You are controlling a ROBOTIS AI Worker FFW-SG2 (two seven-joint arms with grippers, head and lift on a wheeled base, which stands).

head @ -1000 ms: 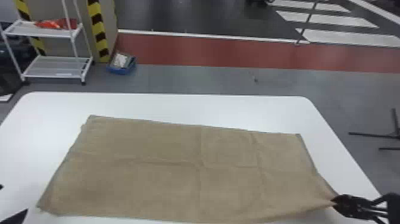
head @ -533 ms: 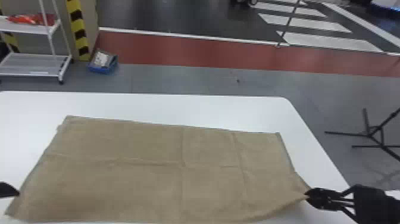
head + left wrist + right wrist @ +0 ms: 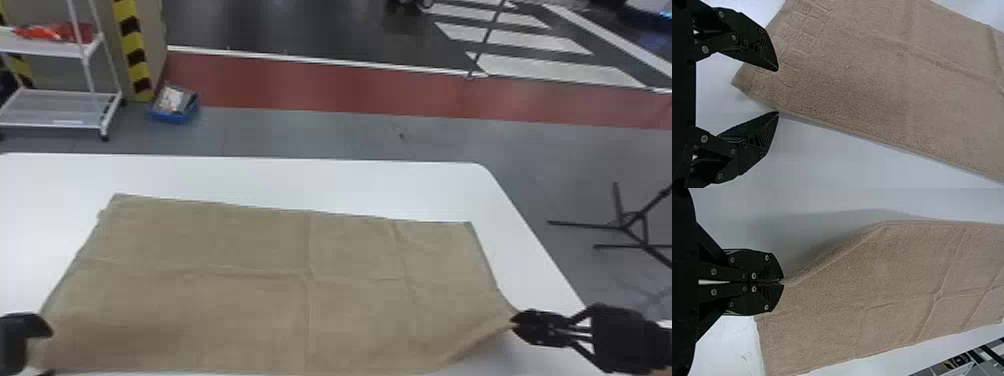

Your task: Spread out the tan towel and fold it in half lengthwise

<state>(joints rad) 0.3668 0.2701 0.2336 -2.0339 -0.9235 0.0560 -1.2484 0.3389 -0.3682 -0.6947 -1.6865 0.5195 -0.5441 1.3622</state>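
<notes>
The tan towel (image 3: 280,290) lies spread over the table with a few creases, its near right corner raised. My right gripper (image 3: 515,322) is shut on that corner; in the right wrist view the same gripper (image 3: 782,282) pinches the cloth, which slopes away from its tips. At the near left corner is my left gripper (image 3: 47,350), partly cut off by the view's edge. The left wrist view has this gripper (image 3: 777,92) open, one finger over the towel (image 3: 860,86) near its corner and the other beside its edge, over the white tabletop.
The white table (image 3: 300,175) extends past the towel's far edge and right side. Beyond it on the floor are a white shelf rack (image 3: 60,107), a blue bin (image 3: 174,107) and, at the right, a black stand (image 3: 622,225).
The left gripper has come farther in at the towel's near left corner. The right gripper still holds its corner, lifted about as high as before. The head view has shifted.
</notes>
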